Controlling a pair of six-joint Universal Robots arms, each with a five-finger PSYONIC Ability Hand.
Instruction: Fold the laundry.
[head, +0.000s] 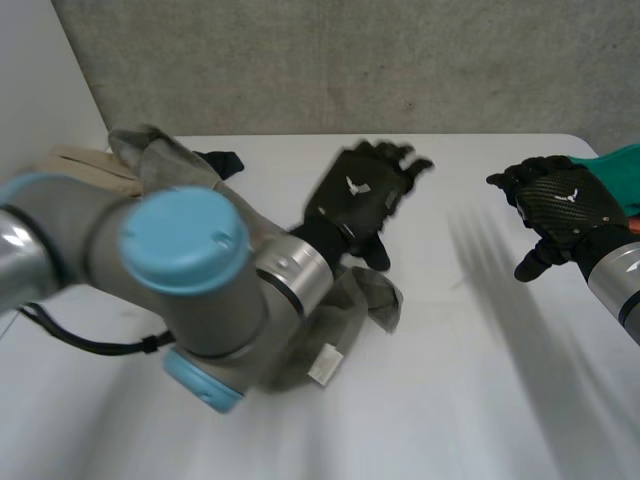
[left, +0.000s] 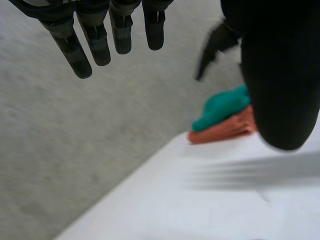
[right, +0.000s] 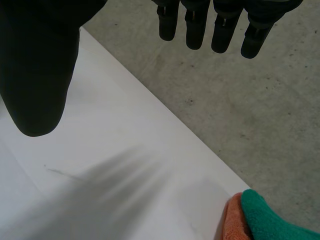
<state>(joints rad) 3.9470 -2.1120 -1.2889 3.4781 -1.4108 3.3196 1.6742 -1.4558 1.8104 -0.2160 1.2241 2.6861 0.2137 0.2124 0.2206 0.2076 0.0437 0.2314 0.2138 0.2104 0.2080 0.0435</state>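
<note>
My left hand (head: 360, 195) hovers over the middle of the white table (head: 480, 380) with its fingers (left: 95, 42) straight and spread, holding nothing. A thin grey cloth (head: 368, 298) with a white tag (head: 325, 365) lies crumpled on the table under my left forearm, just behind the hand. My right hand (head: 565, 205) is raised at the table's right side, fingers (right: 215, 25) straight and nothing in them. Both hands are apart from any cloth.
A pile of laundry sits at the back left: a beige piece (head: 85, 165), a grey piece (head: 165, 160) and a black one (head: 222, 160). A folded teal cloth (left: 222, 107) lies on an orange one (left: 222, 131) at the table's far right edge, beside my right hand.
</note>
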